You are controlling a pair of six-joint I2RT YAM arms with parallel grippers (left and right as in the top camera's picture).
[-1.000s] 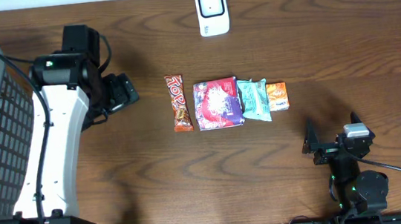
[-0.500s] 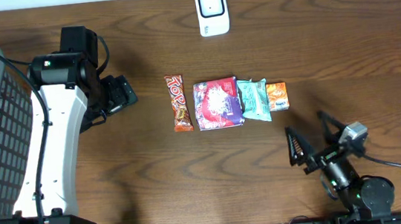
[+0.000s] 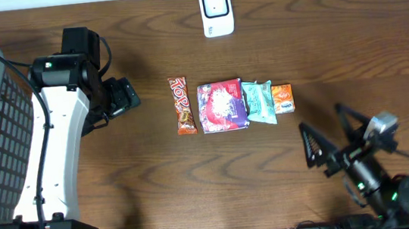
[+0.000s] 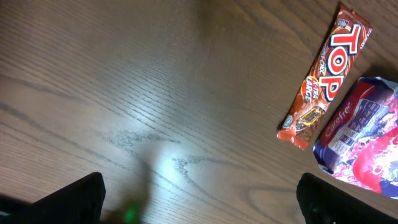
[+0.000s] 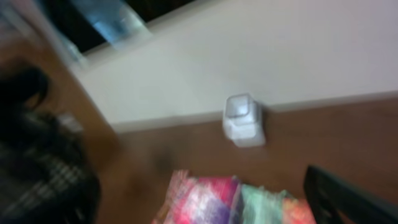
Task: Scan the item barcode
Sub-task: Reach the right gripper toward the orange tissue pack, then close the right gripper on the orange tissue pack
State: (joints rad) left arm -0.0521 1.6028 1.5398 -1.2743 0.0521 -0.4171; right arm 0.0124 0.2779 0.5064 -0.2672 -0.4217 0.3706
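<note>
My right wrist view is blurred, showing one of my fingers [image 5: 349,198] and only the packets' tops, and my left wrist view cuts off the crinkled purple-and-pink snack packet [image 4: 364,140] at its right edge. The row lies mid-table, nearer than the white box-shaped scanner [image 3: 216,11]: a long red-brown TOP chocolate bar [image 3: 182,104] leftmost, then the purple packet, a teal packet [image 3: 259,102] and a small orange packet [image 3: 283,98], their small print unreadable. My left gripper [image 3: 121,97] hangs left of the bar and my right gripper [image 3: 331,138] near-right of the row, both spread wide and empty.

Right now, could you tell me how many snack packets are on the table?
4, in one row: TOP bar at the left end, then purple packet, green packet, and small orange packet at the right end. None appears hidden.
</note>
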